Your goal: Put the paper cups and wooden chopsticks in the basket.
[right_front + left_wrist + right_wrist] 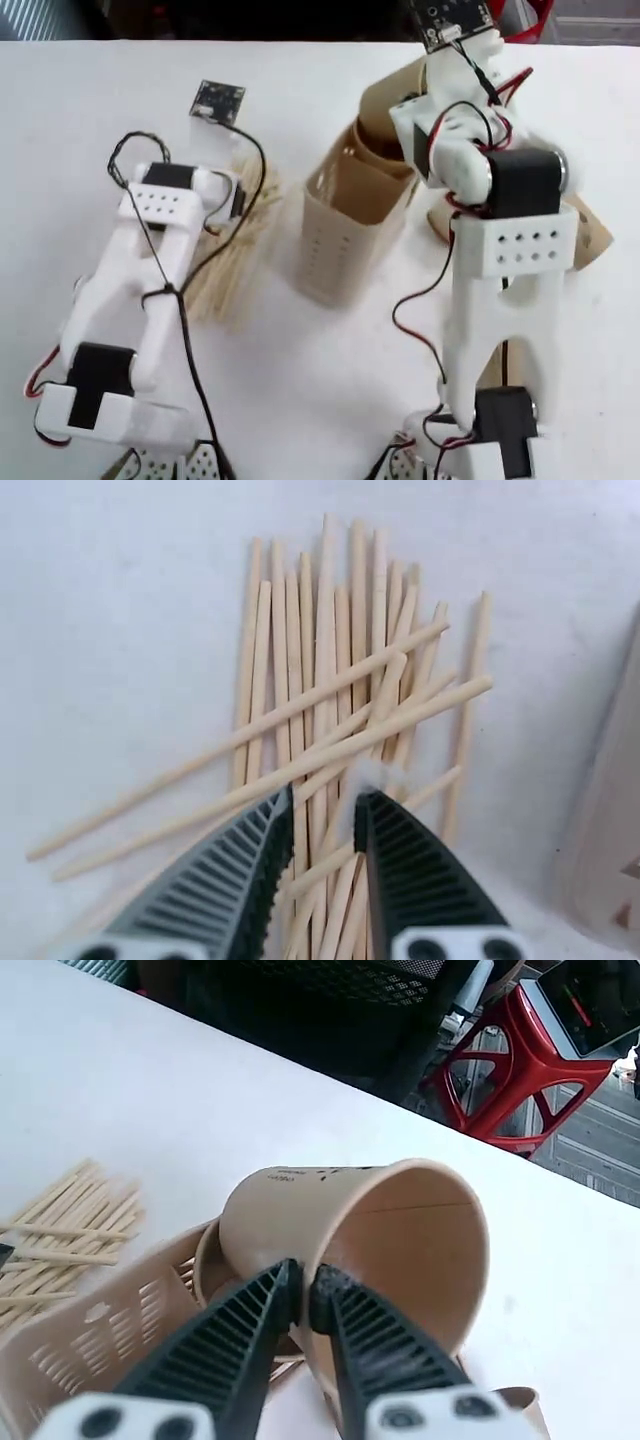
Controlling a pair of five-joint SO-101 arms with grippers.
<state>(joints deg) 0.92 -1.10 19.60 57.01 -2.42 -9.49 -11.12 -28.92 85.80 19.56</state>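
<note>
A loose pile of wooden chopsticks [330,680] lies on the white table to the left of the basket [345,235]. My left gripper [325,805] is down in that pile, its jaws apart with no sticks pinched between them. My right gripper [303,1275] is shut on the wall of a brown paper cup [400,1230], which is tipped on its side above the basket's far rim [100,1350]. In the high view this cup [385,95] sits at the basket's back edge. Another cup [210,1260] lies inside the basket.
Another brown paper cup [592,235] lies on the table under the right arm. A small circuit board [218,100] with a black cable rests behind the left arm. Beyond the table's far edge stands a red stool [500,1070].
</note>
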